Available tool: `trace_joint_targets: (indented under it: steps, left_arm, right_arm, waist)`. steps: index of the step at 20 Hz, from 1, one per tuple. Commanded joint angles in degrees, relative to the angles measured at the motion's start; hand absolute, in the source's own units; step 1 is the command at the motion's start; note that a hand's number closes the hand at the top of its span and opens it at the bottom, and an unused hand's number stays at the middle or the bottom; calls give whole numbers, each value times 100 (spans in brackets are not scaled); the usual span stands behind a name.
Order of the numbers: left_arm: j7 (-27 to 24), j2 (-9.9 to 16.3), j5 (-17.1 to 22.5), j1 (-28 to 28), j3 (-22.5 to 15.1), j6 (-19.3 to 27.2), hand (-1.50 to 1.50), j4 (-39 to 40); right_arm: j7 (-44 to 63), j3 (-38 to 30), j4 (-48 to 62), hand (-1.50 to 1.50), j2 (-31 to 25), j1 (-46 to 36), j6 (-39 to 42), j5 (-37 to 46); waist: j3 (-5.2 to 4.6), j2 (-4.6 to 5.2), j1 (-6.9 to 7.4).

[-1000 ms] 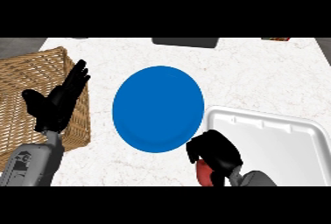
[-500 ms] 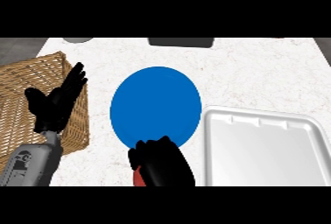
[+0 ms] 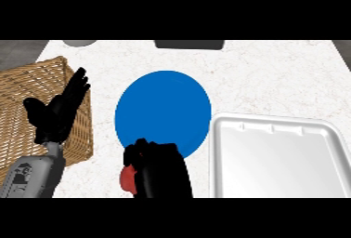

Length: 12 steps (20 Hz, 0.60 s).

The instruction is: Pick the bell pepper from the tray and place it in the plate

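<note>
A: At the six o'clock edge of the head view, the right hand (image 3: 159, 169) is curled around the bell pepper (image 3: 127, 178); only a red sliver shows at its left side. It sits just short of the blue plate (image 3: 163, 111), at the plate's six o'clock rim.

B: How will the pepper handle, do you think?

A: Judging by kind, light and hollow, with waxy, slippery skin and a firm wall that tolerates a squeeze. Wrapping round its widest part, as the fingers seem to, suits it better than a pinch at the stem.

B: And the tray?

A: The white tray (image 3: 277, 155) lies at four o'clock, touching or nearly touching the plate's rim; nothing shows in it.

B: Anything in the way?

A: Not between hand and plate. A wicker basket (image 3: 27, 93) stands at nine o'clock, with the left hand (image 3: 58, 111) resting open over its rim, fingers up. A grey object (image 3: 80, 42) sits at eleven o'clock and a dark one (image 3: 189, 44) at twelve o'clock, well apart from the plate.
</note>
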Motion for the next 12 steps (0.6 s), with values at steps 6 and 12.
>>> trace_joint_targets:
  steps: [6, 12]
  left_arm:
    - [106, 4, 53, 255, 127, -71, 0, 340]
    - [-19, -42, 89, 206, 240, -93, 0, 553]
  right_arm:
    - [696, -503, 1224, 150, 20, -828, -1051, -447]
    - [-472, -1391, 1853, 150, -133, -834, -970, -990]
  waist:
    - [-68, 104, -82]
    - [-65, 113, -222]
